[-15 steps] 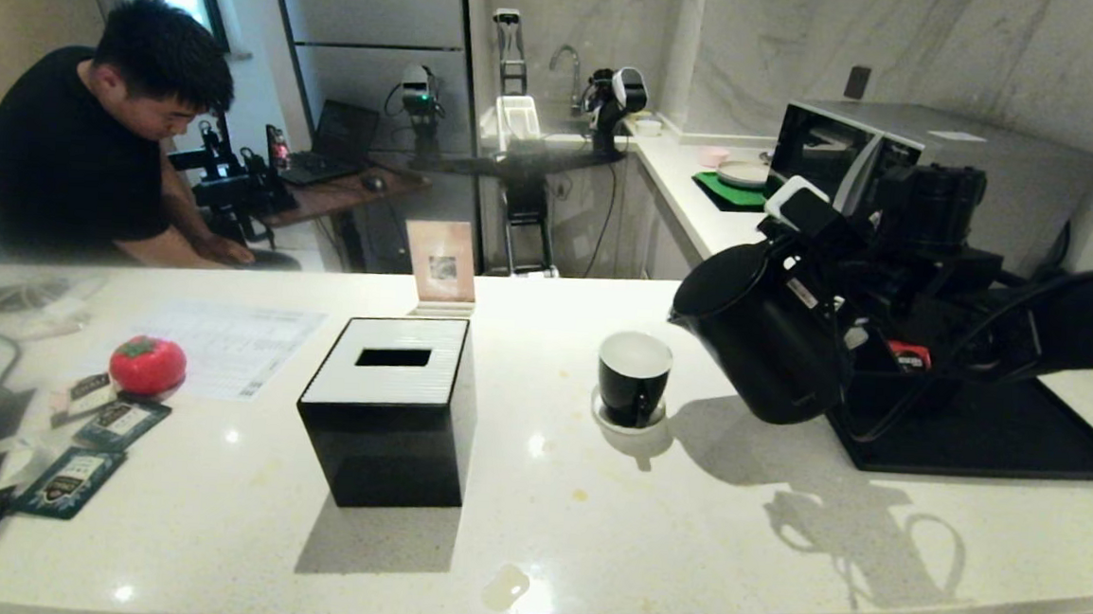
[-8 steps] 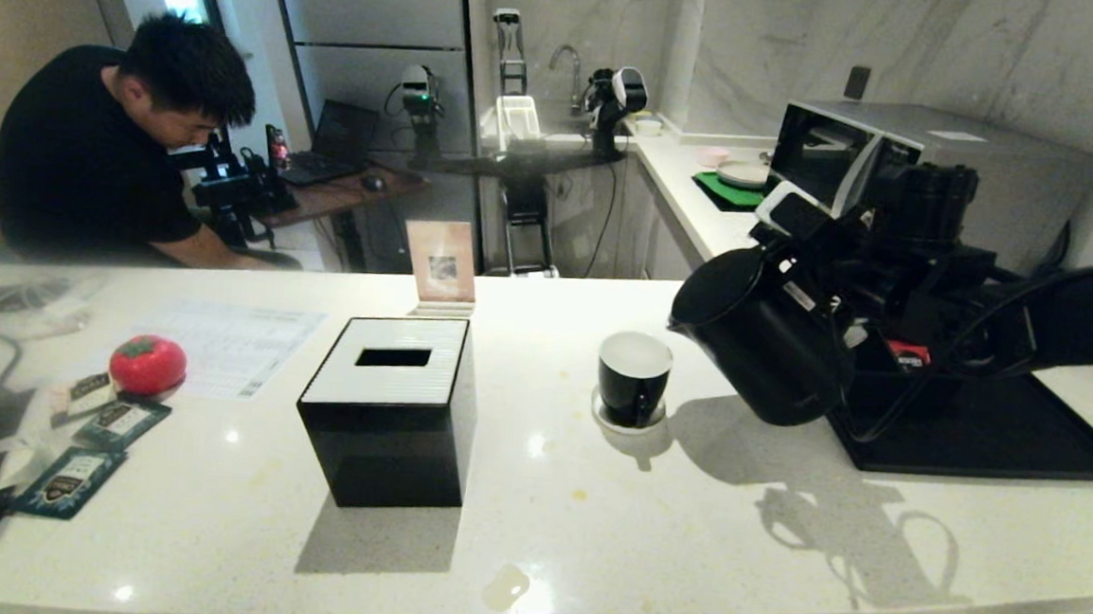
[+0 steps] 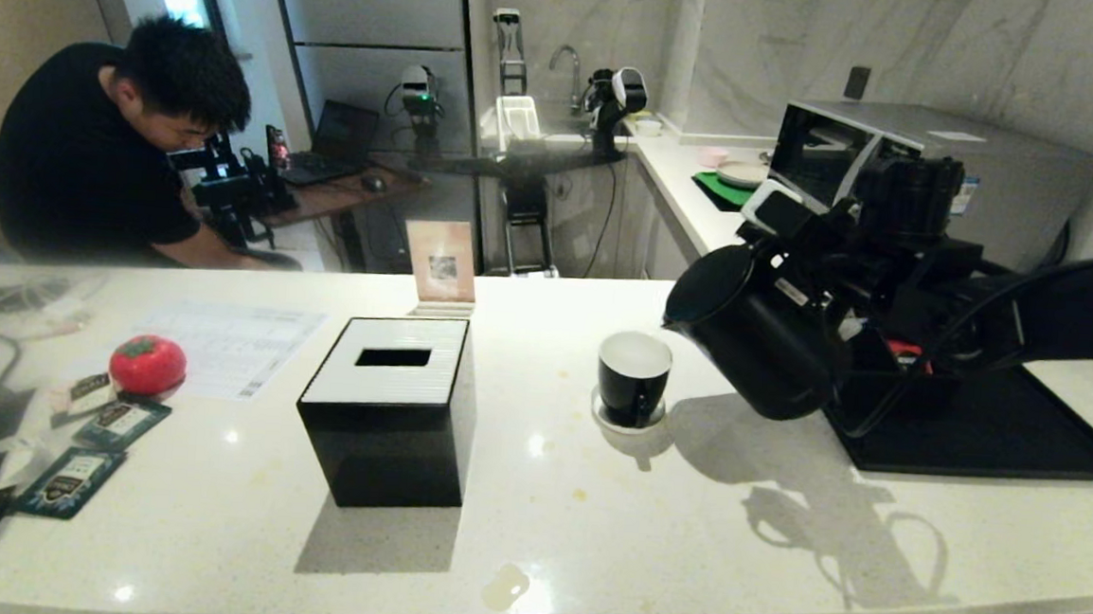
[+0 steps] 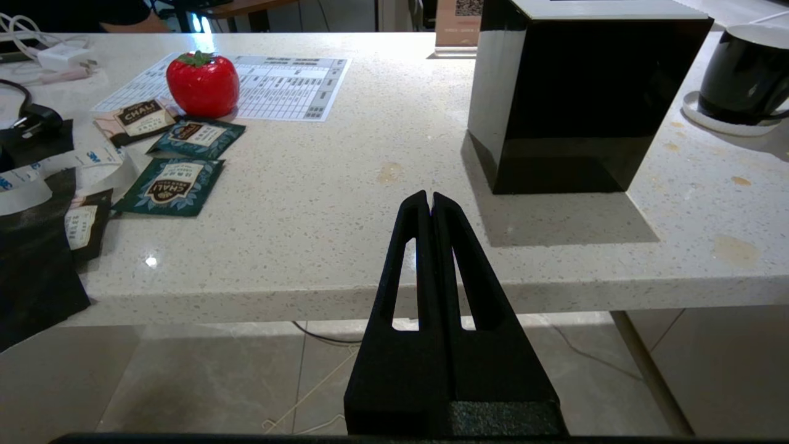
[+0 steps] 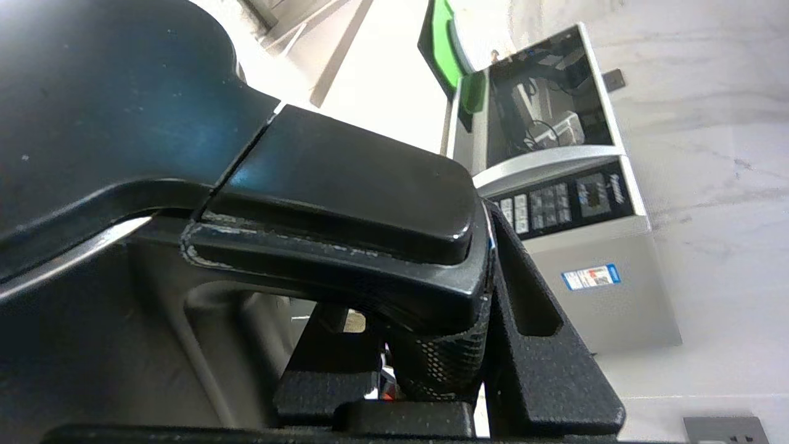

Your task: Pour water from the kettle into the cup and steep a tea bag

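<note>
Here the right end effector (image 5: 431, 345) was clamped on the handle of the kettle (image 3: 753, 343), held tilted above the surface (image 3: 590, 519), spout near the cup (image 3: 634, 377); the left end effector (image 4: 430, 200), fingers together, hung by the surface's near edge

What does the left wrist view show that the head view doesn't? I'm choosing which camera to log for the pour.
Only the left wrist view shows the left pincer, shut and parked off the counter's edge, and the floor below. Only the head view shows the kettle tilted toward the cup, held by the right pincer, plus the black tray and a person. Both show the cup, black tissue box, red strawberry-like ornament and teal packets.
</note>
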You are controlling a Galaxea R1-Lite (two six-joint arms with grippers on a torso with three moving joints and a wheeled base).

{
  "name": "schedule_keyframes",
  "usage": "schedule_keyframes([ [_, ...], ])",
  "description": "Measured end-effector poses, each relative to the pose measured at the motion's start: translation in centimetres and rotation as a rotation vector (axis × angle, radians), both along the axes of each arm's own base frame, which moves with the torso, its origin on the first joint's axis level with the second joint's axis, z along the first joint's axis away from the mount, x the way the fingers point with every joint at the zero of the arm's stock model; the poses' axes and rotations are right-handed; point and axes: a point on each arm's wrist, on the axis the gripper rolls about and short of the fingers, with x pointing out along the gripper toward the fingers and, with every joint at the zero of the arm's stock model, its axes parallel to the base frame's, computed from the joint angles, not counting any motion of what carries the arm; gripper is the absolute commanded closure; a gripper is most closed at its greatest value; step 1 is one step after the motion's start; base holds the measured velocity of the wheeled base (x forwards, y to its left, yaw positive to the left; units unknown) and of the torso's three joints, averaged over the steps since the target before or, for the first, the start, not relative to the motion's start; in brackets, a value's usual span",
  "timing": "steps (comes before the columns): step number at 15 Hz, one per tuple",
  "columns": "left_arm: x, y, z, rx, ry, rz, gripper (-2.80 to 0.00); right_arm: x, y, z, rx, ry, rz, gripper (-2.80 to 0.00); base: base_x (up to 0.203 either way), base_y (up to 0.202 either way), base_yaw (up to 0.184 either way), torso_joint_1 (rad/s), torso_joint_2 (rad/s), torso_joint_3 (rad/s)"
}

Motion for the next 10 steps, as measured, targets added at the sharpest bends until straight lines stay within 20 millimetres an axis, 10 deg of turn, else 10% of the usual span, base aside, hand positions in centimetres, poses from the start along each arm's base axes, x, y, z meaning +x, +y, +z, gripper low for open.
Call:
schedule_keyframes([
  [10, 0.0, 0.0, 0.0, 0.0, 0.0, -0.001, 0.0, 0.0, 0.28, 0.06, -0.073, -0.005, 0.011, 0.0, 0.0, 0.0, 0.0, 0.0, 0.0, 0.0],
])
